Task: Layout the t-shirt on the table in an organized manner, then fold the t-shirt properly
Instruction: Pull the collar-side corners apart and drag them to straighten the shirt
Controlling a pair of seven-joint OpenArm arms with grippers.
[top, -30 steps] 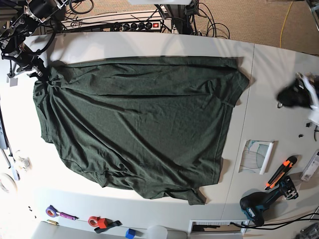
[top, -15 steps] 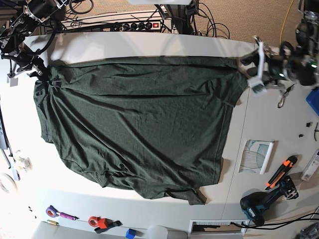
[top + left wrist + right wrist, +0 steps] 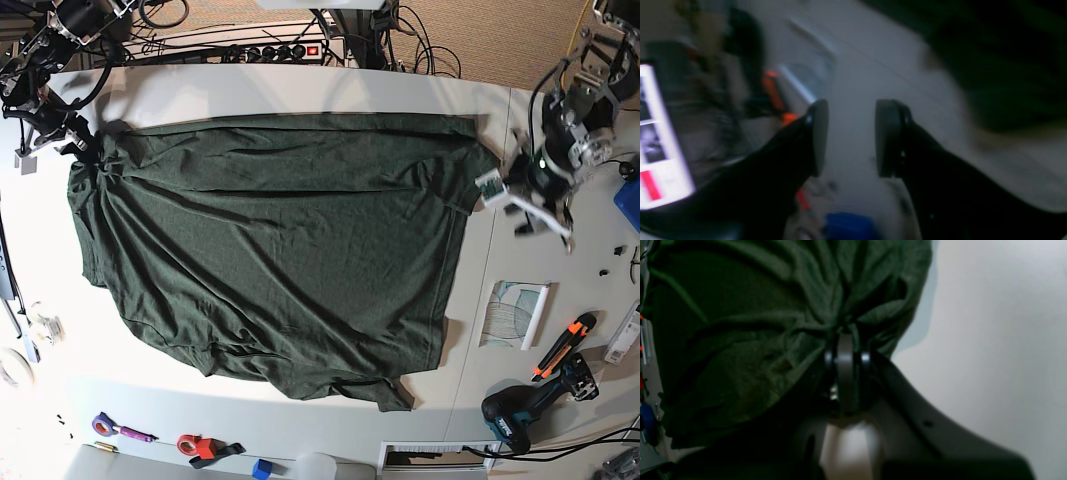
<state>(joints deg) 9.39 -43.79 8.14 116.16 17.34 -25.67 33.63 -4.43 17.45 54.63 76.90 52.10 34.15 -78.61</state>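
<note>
white table (image 3: 250, 90) | tan carpet floor (image 3: 490, 40) | power strip (image 3: 290, 50), cables (image 3: 425, 45) behind

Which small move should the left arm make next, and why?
Probably lower the open left gripper onto the nearest sleeve edge of the t-shirt and close. It holds nothing and hovers just beside the cloth, while the right gripper is shut on the far corner.

t-shirt (image 3: 270, 250): plain dark green, no print. worktop (image 3: 300, 95): white. left claw (image 3: 848, 135) and right claw (image 3: 845, 340): black, grey pads (image 3: 885, 136). Near right: utility knife (image 3: 563, 345) orange/black, drill (image 3: 520, 415) teal/black. Near left: one tape roll (image 3: 102, 424) purple, another tape roll (image 3: 188, 443) red, small block (image 3: 261, 468) blue. Far right floor (image 3: 490, 40): tan.
</note>
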